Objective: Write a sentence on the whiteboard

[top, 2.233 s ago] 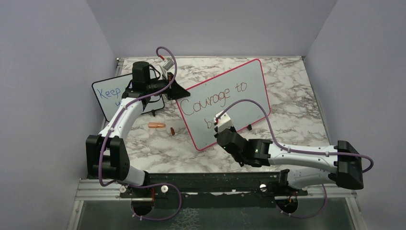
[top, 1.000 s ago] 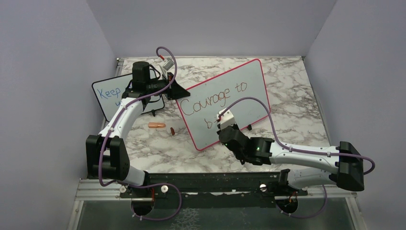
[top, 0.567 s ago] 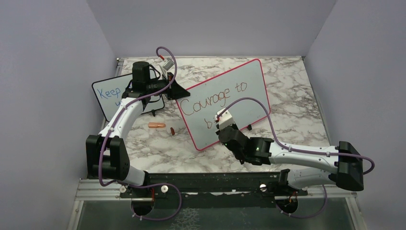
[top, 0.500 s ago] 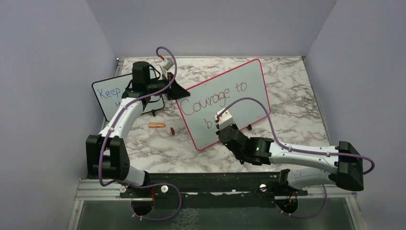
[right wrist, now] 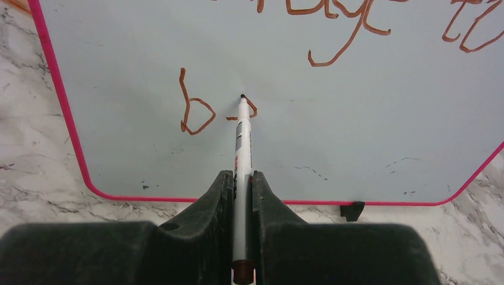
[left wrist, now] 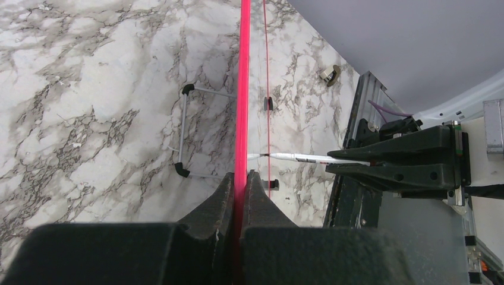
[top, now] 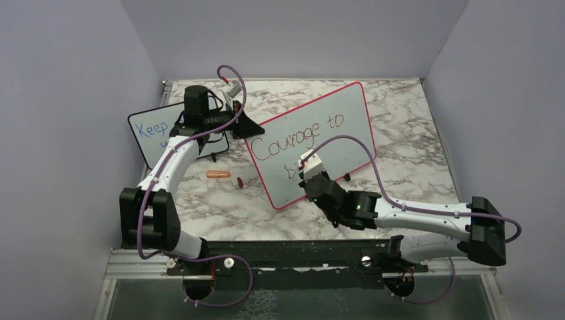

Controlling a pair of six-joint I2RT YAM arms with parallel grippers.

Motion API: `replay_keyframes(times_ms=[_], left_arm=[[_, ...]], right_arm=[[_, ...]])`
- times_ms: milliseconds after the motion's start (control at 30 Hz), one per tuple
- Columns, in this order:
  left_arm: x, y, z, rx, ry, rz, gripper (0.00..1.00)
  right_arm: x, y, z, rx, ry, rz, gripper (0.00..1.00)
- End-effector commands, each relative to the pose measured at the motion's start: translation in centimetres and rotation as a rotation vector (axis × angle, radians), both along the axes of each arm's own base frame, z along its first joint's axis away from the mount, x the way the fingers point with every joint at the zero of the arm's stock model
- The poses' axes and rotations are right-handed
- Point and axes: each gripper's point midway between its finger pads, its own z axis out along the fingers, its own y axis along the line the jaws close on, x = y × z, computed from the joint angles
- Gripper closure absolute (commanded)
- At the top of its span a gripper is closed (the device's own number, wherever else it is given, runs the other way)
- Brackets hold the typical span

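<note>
Red-brown lettering, the sentence [right wrist: 193,110], is only partly on the board. In the top view the upper line reads "Courage to". Below it, the right wrist view shows a "b" and a short curl of the next letter. I judge the writing roughly half done: that second letter needs finishing and the rest of the lower line has not been started.

The marker [right wrist: 242,154] has its tip on that curl, straight ahead of the right gripper [right wrist: 241,178]. Its long axis runs directly out from between the fingers toward the board face, nib forward. The jaws are pressed together on its barrel. The "b" lies just left of the tip, and the upper line sits above it.

The whiteboard [top: 346,110] stands on its small black feet, writing face turned toward the right arm. In the top view its long axis runs diagonally from near left to far right, and the lines of text follow that axis.

The left gripper [left wrist: 241,178] sits at the board's far-left corner, jaws clamped on the pink frame [left wrist: 243,89], which runs edge-on straight away from its fingers.

Behind the left gripper stands a smaller board [top: 150,133] with blue writing. An orange cap-like piece [top: 218,175] lies on the marble table [top: 413,160], well to the left of the right gripper.
</note>
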Motion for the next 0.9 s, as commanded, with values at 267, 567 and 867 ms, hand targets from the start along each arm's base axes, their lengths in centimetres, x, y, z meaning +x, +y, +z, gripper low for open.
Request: replay_keyframes(times_ms=[267,567,867], left_arm=[[0.6,0.6,-3.6,0.086,0.057,0.062,1.00],[0.6,0.7,-3.6,0.087,0.058,0.063,1.00],[0.6,0.6,-3.6,0.087,0.053,0.062,1.00]], right_arm=[[-0.7,1.7,-0.6,0.020,0.064,0.075,0.99],[-1.4,0.5,-1.9,-0.012,0.105,0.066,0.99],[-1.7,-0.7,-2.8,-0.037,0.123,0.041,0.99]])
